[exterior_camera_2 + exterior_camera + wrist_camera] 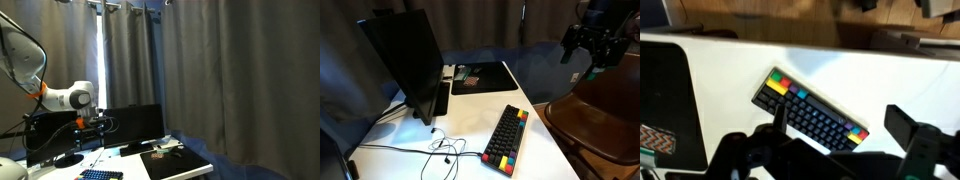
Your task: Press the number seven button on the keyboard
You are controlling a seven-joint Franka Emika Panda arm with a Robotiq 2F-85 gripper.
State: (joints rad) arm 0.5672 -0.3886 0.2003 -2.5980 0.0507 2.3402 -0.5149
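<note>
The keyboard is compact and black with red, yellow, green and blue keys at its ends. It lies on the white table near the front. It also shows in the wrist view, lying diagonally, and at the bottom edge in an exterior view. My gripper hangs high in the air, well above and to the side of the keyboard, touching nothing. In the wrist view the gripper has its fingers spread apart with nothing between them. The single keys are too small to read.
A dark monitor stands at the table's left, with a flat black mat behind the keyboard. Thin cables lie on the table by the monitor's foot. A brown wooden chair stands beside the table. Dark curtains hang behind.
</note>
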